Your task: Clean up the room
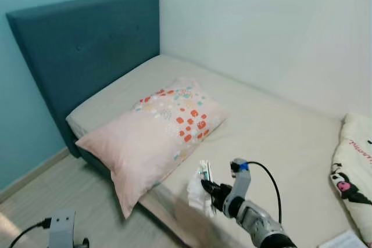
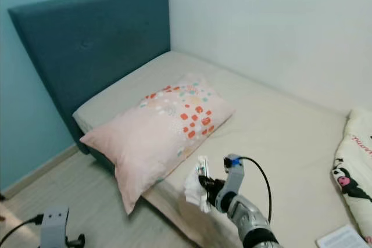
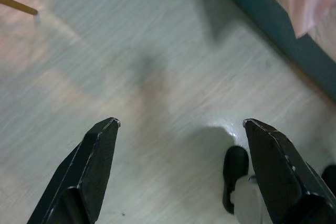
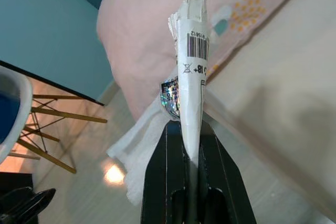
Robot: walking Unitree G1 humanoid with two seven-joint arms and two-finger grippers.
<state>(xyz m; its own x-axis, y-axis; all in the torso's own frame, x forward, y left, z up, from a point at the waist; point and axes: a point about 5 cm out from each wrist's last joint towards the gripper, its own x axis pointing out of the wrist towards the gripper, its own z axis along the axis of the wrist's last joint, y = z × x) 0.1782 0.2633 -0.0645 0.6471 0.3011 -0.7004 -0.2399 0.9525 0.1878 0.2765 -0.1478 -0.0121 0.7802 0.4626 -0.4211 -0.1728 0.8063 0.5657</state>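
My right end effector (image 4: 190, 145) is pinching a flattened white wrapper (image 4: 191, 85) with a barcode, its fingers pressed together on the lower end; a crumpled white tissue (image 1: 196, 193) is hanging with it, touching the wrapper just below the grip. I am holding this litter above the near edge of the bed (image 1: 279, 137), with the pink patterned pillow (image 1: 157, 132) just beyond and to the left of my end effector, its corner overhanging the bed edge toward the floor (image 3: 131, 77). My left end effector (image 3: 181, 171) is hanging idle over the floor, fingers spread wide and holding nothing. Judging progress: the pickup of this piece of rubbish looks done, but its disposal is not; no bin is visible to me. Far to the right of my right end effector, a cartoon-print blanket (image 1: 351, 172) is lying bunched on the bed, with a sheet of paper (image 2: 343, 237) near it, so tidying likely remains there, along with squaring the pillow.
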